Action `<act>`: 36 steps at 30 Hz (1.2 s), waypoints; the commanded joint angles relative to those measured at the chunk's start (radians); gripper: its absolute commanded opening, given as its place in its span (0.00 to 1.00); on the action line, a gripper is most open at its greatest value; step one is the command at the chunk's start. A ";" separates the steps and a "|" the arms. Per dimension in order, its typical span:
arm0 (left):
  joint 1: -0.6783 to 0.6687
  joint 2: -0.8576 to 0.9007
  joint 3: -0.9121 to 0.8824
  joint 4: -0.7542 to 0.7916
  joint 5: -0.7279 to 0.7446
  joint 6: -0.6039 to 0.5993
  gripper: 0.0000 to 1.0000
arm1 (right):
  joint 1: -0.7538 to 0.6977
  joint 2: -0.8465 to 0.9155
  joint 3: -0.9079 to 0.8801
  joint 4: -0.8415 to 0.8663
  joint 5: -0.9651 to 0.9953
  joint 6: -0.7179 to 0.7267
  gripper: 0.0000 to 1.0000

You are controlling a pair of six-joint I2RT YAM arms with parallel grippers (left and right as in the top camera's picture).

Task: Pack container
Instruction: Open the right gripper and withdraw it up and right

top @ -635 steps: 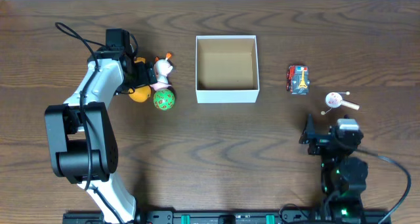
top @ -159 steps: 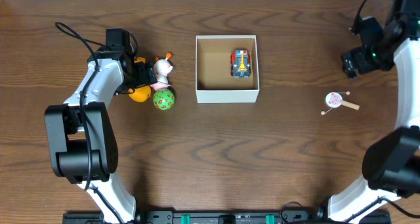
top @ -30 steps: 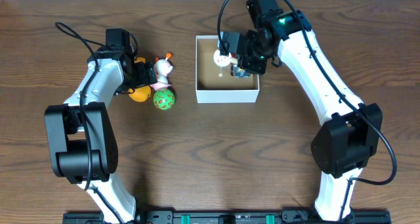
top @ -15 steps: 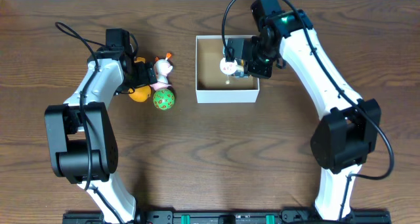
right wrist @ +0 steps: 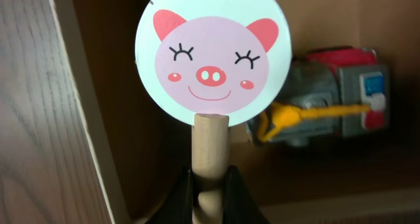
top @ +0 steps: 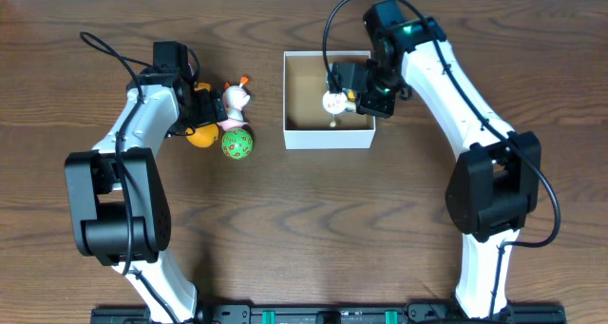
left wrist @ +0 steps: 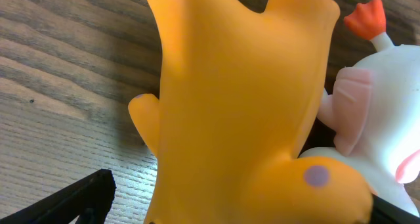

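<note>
The dark, wood-grained table [top: 304,229] held a few small toys and one box. Nearest on the left lay a green patterned ball [top: 237,143], touching an orange rubber toy [top: 199,136] beside it. Just behind the ball stood a white toy with pink patches and an orange tip [top: 235,99], pressed against the orange one. The left pincer [top: 205,115] sat low at this cluster with its jaws spread wide around the orange rubber toy; in the left wrist view one black finger [left wrist: 72,201] stood clear of the toy's side.

At mid-table sat the container [top: 328,139], a square, shallow box with white walls and a brown inside, well apart from the ball. The right pincer [top: 345,100] reached in over its right half, jaws clamped on the wooden handle of a pig-faced drum toy [top: 332,103]. The right wrist view showed the round pig face upright above the container's floor, with a toy car [right wrist: 328,96] lying inside, behind the disc.
</note>
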 commanded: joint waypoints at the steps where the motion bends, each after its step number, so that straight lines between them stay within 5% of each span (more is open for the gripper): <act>1: 0.001 0.010 0.006 -0.003 -0.001 0.007 0.98 | -0.008 0.002 -0.004 -0.005 -0.006 -0.013 0.06; 5: 0.001 0.010 0.006 -0.002 -0.001 0.007 0.98 | -0.008 0.002 -0.004 -0.004 -0.006 -0.013 0.37; 10: 0.001 0.010 0.006 -0.002 -0.001 0.007 0.98 | -0.005 0.002 -0.004 -0.001 -0.007 -0.013 0.49; 15: 0.001 0.010 0.006 -0.002 -0.001 0.007 0.98 | 0.012 -0.008 0.015 0.055 -0.007 0.000 0.51; 19: 0.001 0.010 0.006 -0.002 -0.001 0.007 0.98 | 0.018 -0.035 0.079 0.192 0.005 0.177 0.56; 23: 0.001 0.010 0.006 -0.002 -0.001 0.007 0.98 | -0.009 -0.058 0.173 0.308 0.172 0.426 0.71; 30: 0.001 0.010 0.006 -0.002 -0.001 0.006 0.98 | -0.115 -0.062 0.232 0.289 0.365 0.568 0.79; 36: 0.001 0.010 0.006 -0.003 -0.001 0.007 0.98 | -0.261 -0.062 0.231 0.243 0.365 0.717 0.76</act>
